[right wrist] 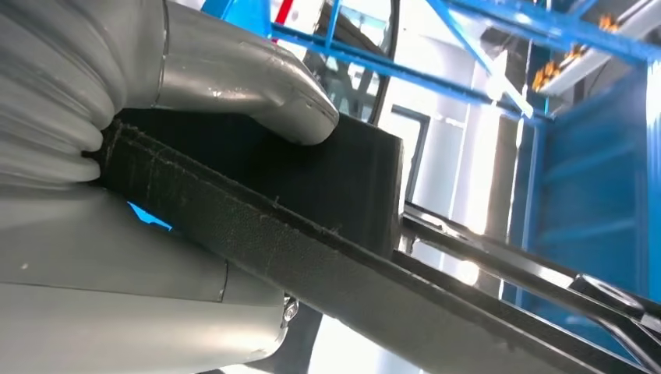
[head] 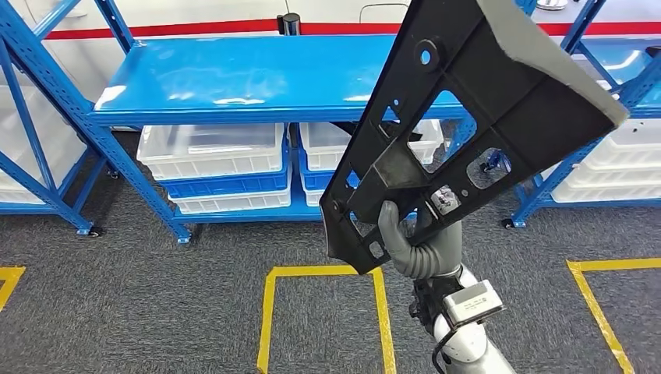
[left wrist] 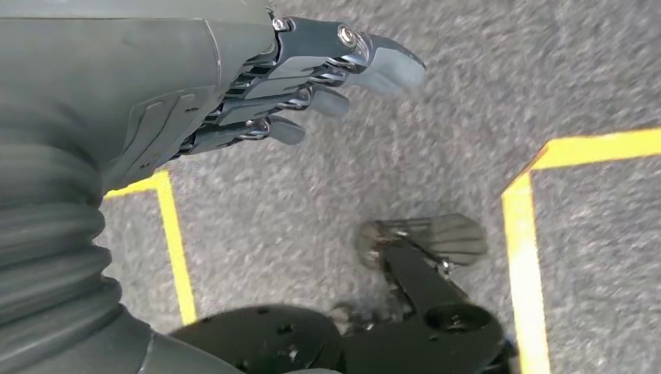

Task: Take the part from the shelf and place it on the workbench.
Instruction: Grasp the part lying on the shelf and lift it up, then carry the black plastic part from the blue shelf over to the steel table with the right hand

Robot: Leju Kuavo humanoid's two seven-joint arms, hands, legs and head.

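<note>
Black part [head: 468,117] gripped by right hand [head: 417,241], raised before blue shelf [head: 249,82], left hand [left wrist: 312,78] empty, fingers apart

Blue shelving [head: 257,82], grey carpet [head: 156,296]

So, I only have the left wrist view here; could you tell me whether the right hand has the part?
Observer: Yes, the right hand grips the black part near its lower end.
Operator: Is it clear of the shelf?
Observer: It is raised in front of the blue shelf, tilted, not resting on it.
Operator: How does the grip look close up?
Observer: In the right wrist view the thumb presses flat on the part's edge.
</note>
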